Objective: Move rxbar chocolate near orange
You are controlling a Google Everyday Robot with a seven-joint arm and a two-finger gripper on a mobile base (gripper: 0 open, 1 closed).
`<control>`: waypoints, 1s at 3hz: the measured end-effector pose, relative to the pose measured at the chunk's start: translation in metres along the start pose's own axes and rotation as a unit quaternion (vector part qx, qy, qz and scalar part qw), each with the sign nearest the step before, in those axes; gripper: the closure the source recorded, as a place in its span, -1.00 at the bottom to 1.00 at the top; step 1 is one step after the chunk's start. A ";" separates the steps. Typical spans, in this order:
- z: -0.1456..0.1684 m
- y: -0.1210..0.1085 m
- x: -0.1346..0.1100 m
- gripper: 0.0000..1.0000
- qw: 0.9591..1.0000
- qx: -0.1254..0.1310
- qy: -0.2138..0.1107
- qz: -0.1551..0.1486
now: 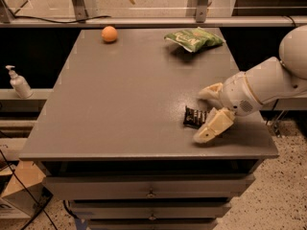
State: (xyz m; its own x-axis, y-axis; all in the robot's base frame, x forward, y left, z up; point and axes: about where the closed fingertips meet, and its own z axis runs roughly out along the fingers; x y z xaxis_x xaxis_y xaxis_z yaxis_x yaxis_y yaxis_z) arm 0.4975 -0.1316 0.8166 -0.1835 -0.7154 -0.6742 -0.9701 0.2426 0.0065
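— Fingers (213,126) of the gripper (203,115) are spread wide at the bench's (120,104) right front. The rxbar chocolate's (194,116) right end lies between them, not yet gripped.
— Then settle low, centre on the bar, and close squarely across it.
— And the orange (109,33)?
— Far-left corner, well apart. Lift clear before crossing.

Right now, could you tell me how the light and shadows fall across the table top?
Camera view: dim, even light on the grey table, with no glare. The orange is a warm spot. The green chip bag throws a dark shadow toward the front. The open gripper, near the right front edge at the rxbar chocolate, shades the surface under its lower finger.
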 end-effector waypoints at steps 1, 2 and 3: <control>0.004 -0.001 0.001 -0.17 1.000 -0.004 0.004 0.005; 0.004 -0.001 -0.001 0.30 1.000 -0.006 0.006 0.005; 0.001 -0.001 -0.004 0.76 1.000 -0.006 0.006 0.005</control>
State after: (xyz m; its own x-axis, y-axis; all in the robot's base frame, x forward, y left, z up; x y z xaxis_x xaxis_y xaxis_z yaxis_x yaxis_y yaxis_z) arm 0.4990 -0.1287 0.8188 -0.1955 -0.7212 -0.6646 -0.9699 0.2427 0.0220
